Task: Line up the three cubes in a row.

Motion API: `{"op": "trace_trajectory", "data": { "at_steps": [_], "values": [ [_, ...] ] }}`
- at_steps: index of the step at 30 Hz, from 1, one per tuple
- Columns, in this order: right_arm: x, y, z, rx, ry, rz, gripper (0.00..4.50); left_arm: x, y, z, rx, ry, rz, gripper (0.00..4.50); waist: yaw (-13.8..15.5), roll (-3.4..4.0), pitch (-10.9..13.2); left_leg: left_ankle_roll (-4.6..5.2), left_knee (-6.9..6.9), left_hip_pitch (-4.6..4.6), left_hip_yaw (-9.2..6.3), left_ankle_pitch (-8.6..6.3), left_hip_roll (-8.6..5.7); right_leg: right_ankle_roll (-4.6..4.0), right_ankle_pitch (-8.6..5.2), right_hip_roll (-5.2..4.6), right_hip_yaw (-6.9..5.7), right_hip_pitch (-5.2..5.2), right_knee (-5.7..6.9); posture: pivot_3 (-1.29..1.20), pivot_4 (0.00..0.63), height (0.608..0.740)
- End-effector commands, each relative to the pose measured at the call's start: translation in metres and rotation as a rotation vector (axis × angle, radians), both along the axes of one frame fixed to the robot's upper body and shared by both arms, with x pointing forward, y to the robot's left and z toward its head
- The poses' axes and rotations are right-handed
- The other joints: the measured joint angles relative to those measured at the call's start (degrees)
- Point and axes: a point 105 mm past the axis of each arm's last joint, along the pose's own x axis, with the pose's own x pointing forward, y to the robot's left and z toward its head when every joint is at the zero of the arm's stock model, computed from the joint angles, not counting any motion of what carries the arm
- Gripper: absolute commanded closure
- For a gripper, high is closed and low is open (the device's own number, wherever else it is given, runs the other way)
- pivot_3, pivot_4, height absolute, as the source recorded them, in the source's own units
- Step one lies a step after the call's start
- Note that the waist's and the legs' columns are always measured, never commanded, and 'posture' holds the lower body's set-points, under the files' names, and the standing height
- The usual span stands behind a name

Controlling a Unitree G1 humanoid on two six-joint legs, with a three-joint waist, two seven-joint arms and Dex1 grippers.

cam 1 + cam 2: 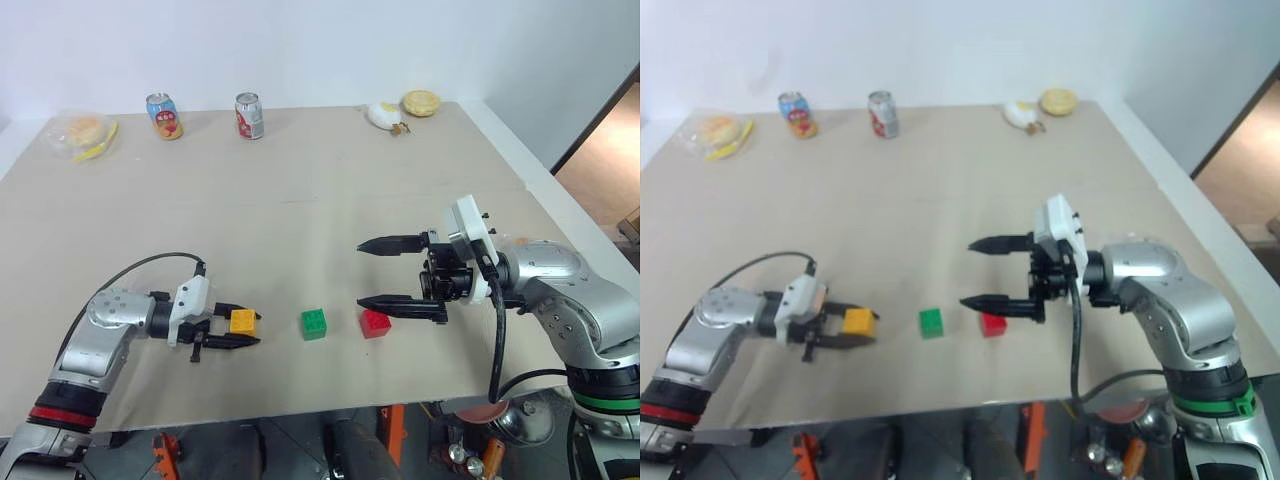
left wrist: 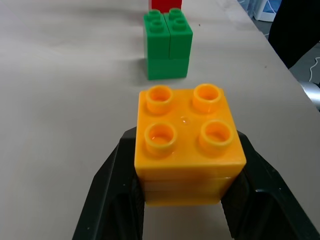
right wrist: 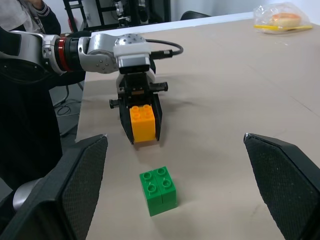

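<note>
Yellow plastic sits clamped in the left gripper [image 1: 238,331]: the yellow cube [image 1: 242,321], four studs up, is pinched between its two black fingers [image 2: 112,195] low over the table [image 1: 300,220], at the near left; the left forearm lies nearly level and reaches in from the robot's left, its gripper aimed toward the other two blocks. The green cube [image 1: 314,323] stands on the table just beyond the yellow one, apart from it; the red cube [image 1: 376,323] stands a little further along, so the three run roughly in one line near the table's front edge.

The right gripper [image 1: 402,273] has its jaws spread wide with nothing between them — one finger on the far side, the other on the near side, both higher than the red cube; the right wrist is bent so the gripper points leftward across the table, nearly level.

No writing can be read on anything; at the far edge stand two drink cans, one blue and orange [image 1: 164,116], one red and silver [image 1: 249,115], their printing too small to make out; a wrapped bun [image 1: 82,133] lies at the far left corner and another bun [image 1: 421,102] at the far right, with a small whitish item [image 1: 384,116] beside it.

The table has a plain beige matte top; behind it rises a white wall — a dark doorway opens at the right.
</note>
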Motion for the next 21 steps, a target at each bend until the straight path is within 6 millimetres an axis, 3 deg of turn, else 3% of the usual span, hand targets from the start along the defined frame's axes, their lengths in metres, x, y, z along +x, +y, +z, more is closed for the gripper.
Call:
{"op": "trace_trajectory", "data": {
  "at_steps": [1,17,19,21],
  "values": [
    [-0.0045,-0.0028,0.0114,0.008,-0.051,-0.004,0.0,-0.0022,-0.0011,-0.0011,-0.007,0.013,-0.002,3.14,0.0,0.0,0.0,0.0,0.0,0.0,0.0,0.0,0.0,0.0,0.0,0.0,0.0,0.0,0.0,0.0,0.15,0.74],
    [-0.0032,-0.0011,0.0102,0.01,-0.047,-0.005,0.0,-0.0031,0.0001,-0.0094,-0.009,0.074,0.028,3.14,0.0,0.0,0.0,0.0,0.0,0.01,0.0,0.0,0.0,0.0,0.0,0.01,0.0,0.0,0.02,0.0,0.15,0.74],
    [-0.0037,-0.001,0.0098,0.009,-0.046,-0.002,0.0,-0.0028,0.0004,-0.0098,-0.006,0.07,0.028,2.07,0.0,0.0,0.0,0.0,0.0,0.01,0.0,0.0,0.0,0.0,0.0,0.01,0.0,0.0,0.02,0.0,0.15,0.74],
    [-0.0044,-0.0013,0.0089,0.005,-0.043,0.001,0.0,-0.0021,0.0008,-0.0097,-0.004,0.064,0.03,1.42,0.0,0.0,0.0,0.0,0.0,0.01,0.0,0.0,0.0,0.0,0.0,0.0,0.0,0.0,0.02,0.0,0.15,0.74]
  ]
}}
